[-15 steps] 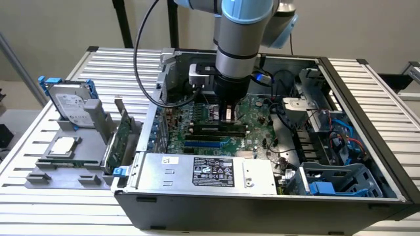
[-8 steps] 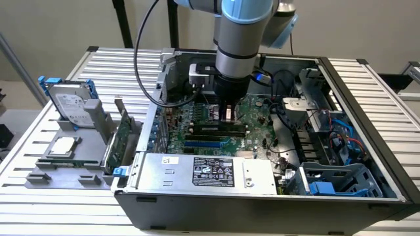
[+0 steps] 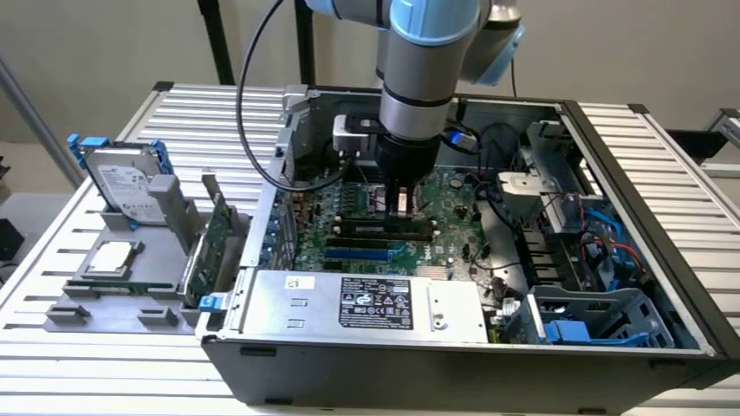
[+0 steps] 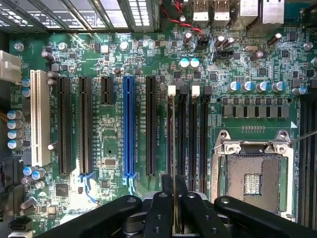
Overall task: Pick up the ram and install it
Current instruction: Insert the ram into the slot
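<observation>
Counter point(image 3: 104, 364): you have a slatted white metal counter carrying the whole job, with a grey parts rack at the exterior view's left.
Computer case point(image 3: 463, 368): the open black tower case lies on its side, and the arm reaches straight down into it.
Motherboard point(image 4: 114, 144): the green board fills the case floor; its black memory slots point(image 4: 187, 131) run in a tight row between the long expansion slots and the empty silver processor socket point(image 4: 252, 173).
Gripper point(image 4: 174, 208): the black fingers point(image 4: 157, 218) are drawn close together on a thin edge-on board (it reads as the ram, seen along its length).
Ram point(image 4: 174, 191): a slim stick held upright, end toward the camera, directly over the memory slots; whether it touches a slot yet, I cannot tell.
Look of the ram: only its narrow edge shows, dark with a yellowish streak; chips are hidden.
Doing it well: you want the stick parallel to one slot, centred between the end latches, then pressed straight down, never tilted.
</observation>
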You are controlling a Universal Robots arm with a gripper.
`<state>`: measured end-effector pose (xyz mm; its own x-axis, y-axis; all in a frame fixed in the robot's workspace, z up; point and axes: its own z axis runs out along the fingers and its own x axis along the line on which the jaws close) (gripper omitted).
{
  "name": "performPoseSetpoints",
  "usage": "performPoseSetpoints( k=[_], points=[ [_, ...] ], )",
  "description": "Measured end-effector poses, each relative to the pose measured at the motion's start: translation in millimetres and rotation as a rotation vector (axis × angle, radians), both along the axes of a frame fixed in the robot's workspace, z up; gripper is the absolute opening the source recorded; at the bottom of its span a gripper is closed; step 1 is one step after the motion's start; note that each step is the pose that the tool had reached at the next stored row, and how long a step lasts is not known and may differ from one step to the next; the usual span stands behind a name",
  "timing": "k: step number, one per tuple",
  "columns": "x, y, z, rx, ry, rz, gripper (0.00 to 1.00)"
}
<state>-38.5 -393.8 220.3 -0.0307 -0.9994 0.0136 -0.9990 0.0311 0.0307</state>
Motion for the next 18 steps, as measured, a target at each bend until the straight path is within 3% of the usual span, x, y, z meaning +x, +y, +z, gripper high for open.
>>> performPoseSetpoints(
  k=[4,10,11,18],
  points=[
    [0.0,0.0,3.9,0.0002,-0.0001,0.000,1.00],
    [0.0,0.0,23.0,0.0020,0.0004,0.000,1.00],
    [0.0,0.0,23.9,0.0029,0.0004,0.000,0.00],
    [0.0,0.0,24.0,0.0064,0.0003,0.000,0.00]
  ],
)
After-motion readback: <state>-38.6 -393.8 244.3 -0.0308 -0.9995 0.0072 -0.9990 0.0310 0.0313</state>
